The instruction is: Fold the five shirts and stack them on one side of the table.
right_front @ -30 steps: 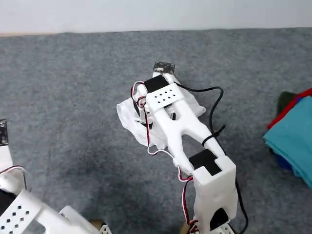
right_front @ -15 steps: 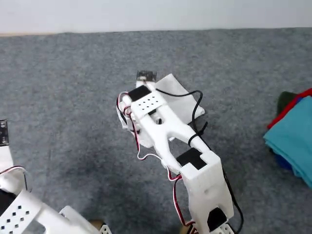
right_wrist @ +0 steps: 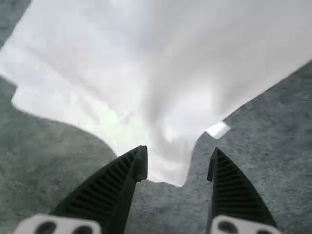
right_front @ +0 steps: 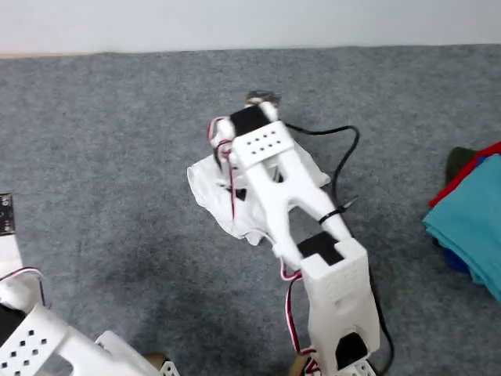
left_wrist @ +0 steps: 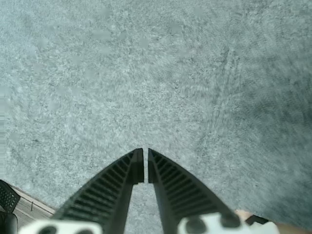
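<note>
While the right arm (right_front: 278, 176) stands over the middle of the grey table cover (right_front: 109, 117), its wrist hangs above a crumpled white shirt (right_front: 205, 186), which lies on the cover and shows on both sides of the arm. Seen from the right wrist, the right gripper (right_wrist: 179, 155) has its jaws spread apart, and a narrow edge of the white shirt (right_wrist: 146, 63) reaches into the gap between them without being pinched. The left gripper (left_wrist: 146, 155) has its jaws pressed together with nothing between them, above bare grey cover. The left arm (right_front: 31, 345) sits at the near left corner, well apart from the shirt. At the right edge lies a stack of folded shirts (right_front: 470, 219), a teal one on top, with red, blue and dark green edges around it
</note>
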`<state>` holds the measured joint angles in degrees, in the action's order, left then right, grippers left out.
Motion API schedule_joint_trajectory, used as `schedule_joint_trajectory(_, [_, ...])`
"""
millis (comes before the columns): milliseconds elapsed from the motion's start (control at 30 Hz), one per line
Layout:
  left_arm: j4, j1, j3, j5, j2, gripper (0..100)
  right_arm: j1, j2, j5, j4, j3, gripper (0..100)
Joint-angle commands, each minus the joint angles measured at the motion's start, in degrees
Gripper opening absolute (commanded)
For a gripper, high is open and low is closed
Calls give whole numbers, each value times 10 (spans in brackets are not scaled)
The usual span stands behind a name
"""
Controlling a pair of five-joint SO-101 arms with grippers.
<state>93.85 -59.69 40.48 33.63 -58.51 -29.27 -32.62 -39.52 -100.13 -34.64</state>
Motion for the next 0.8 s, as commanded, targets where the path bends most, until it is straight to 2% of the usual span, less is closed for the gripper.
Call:
schedule_joint_trajectory(0, [1,-2,1,4,-9,32,36,9,-4,-22,-30,218])
schedule_joint_trajectory(367, [0,-2,-1,4,-9,32,58,-57,-5,-17,-24,218])
schedule_joint_trajectory(767, [0,-2,2,4,-9,32,57,-146,-4,99,-24,218])
